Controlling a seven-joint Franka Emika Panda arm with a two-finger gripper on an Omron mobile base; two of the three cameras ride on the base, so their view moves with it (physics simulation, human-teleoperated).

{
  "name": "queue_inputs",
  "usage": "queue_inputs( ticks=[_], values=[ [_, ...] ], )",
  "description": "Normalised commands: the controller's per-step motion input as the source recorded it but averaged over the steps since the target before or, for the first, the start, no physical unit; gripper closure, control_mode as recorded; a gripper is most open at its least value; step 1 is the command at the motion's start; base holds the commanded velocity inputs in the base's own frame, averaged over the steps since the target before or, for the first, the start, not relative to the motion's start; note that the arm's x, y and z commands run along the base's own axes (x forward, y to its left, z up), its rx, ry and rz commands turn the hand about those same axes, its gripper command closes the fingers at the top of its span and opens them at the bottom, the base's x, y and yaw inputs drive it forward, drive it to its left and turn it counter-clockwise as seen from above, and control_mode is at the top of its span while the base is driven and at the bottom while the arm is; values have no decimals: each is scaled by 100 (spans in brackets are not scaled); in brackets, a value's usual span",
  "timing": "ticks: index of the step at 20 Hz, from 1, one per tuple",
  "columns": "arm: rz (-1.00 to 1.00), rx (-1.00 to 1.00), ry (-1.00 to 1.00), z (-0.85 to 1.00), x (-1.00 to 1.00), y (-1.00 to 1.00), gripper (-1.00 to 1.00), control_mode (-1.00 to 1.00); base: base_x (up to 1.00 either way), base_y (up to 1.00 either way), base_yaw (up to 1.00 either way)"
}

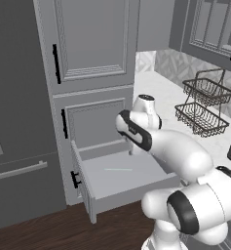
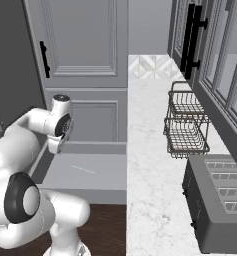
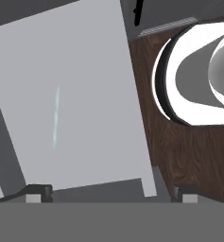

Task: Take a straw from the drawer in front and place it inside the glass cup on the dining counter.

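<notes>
In the drawer: straw.

Wire baskets, two-tier, stood centre right on marble counter; toaster lower right; cabinet doors upper left.

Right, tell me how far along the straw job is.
Done: the drawer stands pulled open. In hand: nothing yet; the straw lies loose on the drawer floor, and the hand hangs above it with its fingertips wide apart. Left: lower, pinch the straw, lift it and take it to the cup.
</notes>
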Motion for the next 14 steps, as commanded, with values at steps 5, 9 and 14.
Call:
queue_inputs(
  ticks=[5,9,14],
  values=[
    [0,-11,0,-28,0,0,-100,-100,0,0,0],
    [0,-8,0,-27,0,0,-100,-100,0,0,0],
    [0,-6,0,-30,0,0,-100,-100,0,0,0]
  ],
)
